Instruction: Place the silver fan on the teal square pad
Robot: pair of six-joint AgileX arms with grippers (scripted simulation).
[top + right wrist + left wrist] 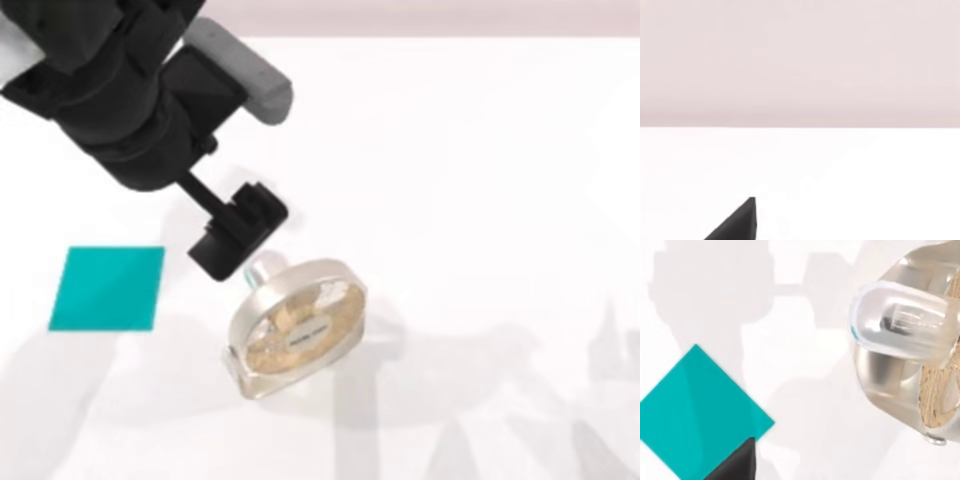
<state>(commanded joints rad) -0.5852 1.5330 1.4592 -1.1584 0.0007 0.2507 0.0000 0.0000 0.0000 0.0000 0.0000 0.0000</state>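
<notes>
Top view: overhead, looking down on white table. Left wrist view: close, facing down; shares w/ top view the teal square pad & silver fan. Right wrist view: low, looking across bare table to far wall.

Our left arm runs off the top view's upper left corner, so we only get its forearm and wrist. Our left gripper sits just up and left of the silver fan's back stub, and from above we can't tell if the fingers are actually pinching it. In the left wrist view the fan is chopped by the frame edge, and the teal square pad loses two corners, one behind a dark finger. The fan's centre label is too small to read. Our right arm never shows up from above; its wrist view catches just one dark fingertip.
</notes>
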